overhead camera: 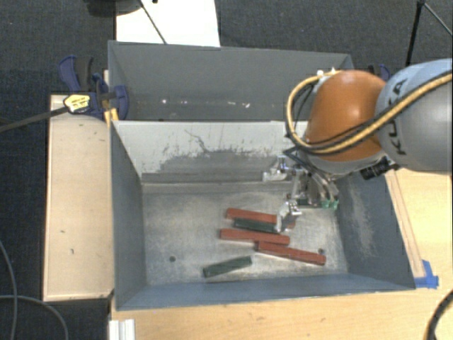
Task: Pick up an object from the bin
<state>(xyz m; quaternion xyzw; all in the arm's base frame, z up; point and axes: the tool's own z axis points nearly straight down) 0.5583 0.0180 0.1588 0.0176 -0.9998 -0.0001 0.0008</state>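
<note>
Orange-capped arm [347,115] — gripper [287,222] over red-green sticks [248,236], bare floor [177,225] left.

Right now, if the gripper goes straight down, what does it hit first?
Probably the right end of the dark green bar, which lies between two red-brown bars mid-bin; the gripper hangs above that end. Depth is unclear, so it might slip past onto the bin floor.
</note>
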